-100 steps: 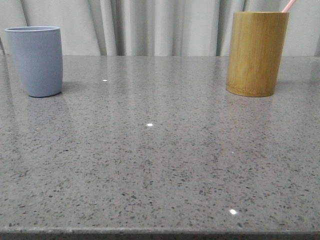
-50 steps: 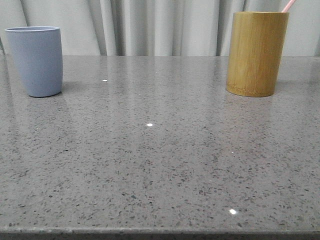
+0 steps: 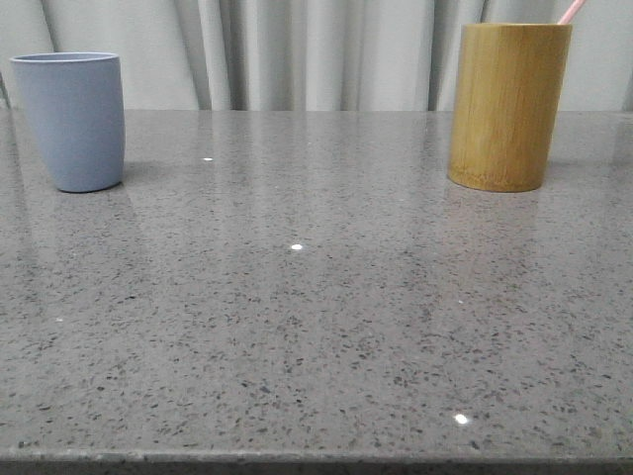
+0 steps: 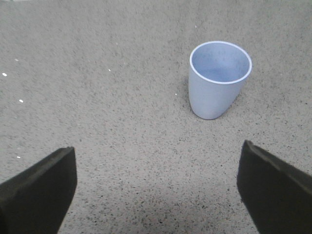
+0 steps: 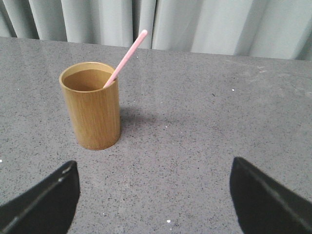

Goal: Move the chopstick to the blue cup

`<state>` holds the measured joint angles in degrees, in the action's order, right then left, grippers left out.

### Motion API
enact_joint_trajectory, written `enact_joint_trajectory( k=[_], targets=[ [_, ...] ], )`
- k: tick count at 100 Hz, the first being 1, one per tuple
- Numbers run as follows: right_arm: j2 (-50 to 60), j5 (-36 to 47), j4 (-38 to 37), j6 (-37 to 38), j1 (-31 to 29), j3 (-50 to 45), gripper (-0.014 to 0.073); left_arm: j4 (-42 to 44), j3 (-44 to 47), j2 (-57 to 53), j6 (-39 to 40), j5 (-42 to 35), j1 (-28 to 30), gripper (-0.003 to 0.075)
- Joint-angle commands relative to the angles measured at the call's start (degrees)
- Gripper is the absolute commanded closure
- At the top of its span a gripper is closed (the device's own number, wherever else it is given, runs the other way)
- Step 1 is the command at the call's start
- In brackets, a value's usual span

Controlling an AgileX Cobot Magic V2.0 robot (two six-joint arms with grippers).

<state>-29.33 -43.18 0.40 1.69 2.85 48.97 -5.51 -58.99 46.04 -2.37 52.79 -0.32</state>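
The blue cup (image 3: 71, 121) stands upright and empty at the far left of the grey stone table; it also shows in the left wrist view (image 4: 219, 79). A pale pink chopstick (image 5: 126, 57) leans in the bamboo holder (image 5: 91, 106) at the far right; in the front view only its tip (image 3: 570, 11) rises above the holder (image 3: 508, 105). My left gripper (image 4: 157, 187) is open and empty, above the table short of the blue cup. My right gripper (image 5: 153, 197) is open and empty, short of the holder. Neither gripper shows in the front view.
Grey curtains (image 3: 316, 54) hang behind the table's far edge. The speckled tabletop (image 3: 316, 297) stretches between the two cups, with its front edge at the bottom of the front view.
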Motion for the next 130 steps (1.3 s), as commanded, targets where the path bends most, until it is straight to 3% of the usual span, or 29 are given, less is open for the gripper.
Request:
enact_joint_trajectory(
  k=[1, 56, 114, 130],
  targets=[
    [-0.73, 4.99, 0.10, -0.25, -0.34, 1.85, -0.0030, -2.25, -3.10, 4.86, 0.03, -4.84, 0.06, 0.0073],
    [-0.73, 5.46, 0.10, -0.25, -0.34, 1.85, -0.0030, -6.39, -19.78, 33.72, -1.38, -8.71, -4.56, 0.0080],
    [-0.77, 7.48, 0.10, -0.25, -0.34, 1.85, -0.0030, -7.07, -26.25, 47.51, -1.38, -7.66, -4.56, 0.0083],
    [-0.77, 8.01, 0.10, -0.25, -0.34, 1.85, -0.0030, -7.31, -26.25, 48.20, -1.38, -6.98, -4.56, 0.0178]
  ],
)
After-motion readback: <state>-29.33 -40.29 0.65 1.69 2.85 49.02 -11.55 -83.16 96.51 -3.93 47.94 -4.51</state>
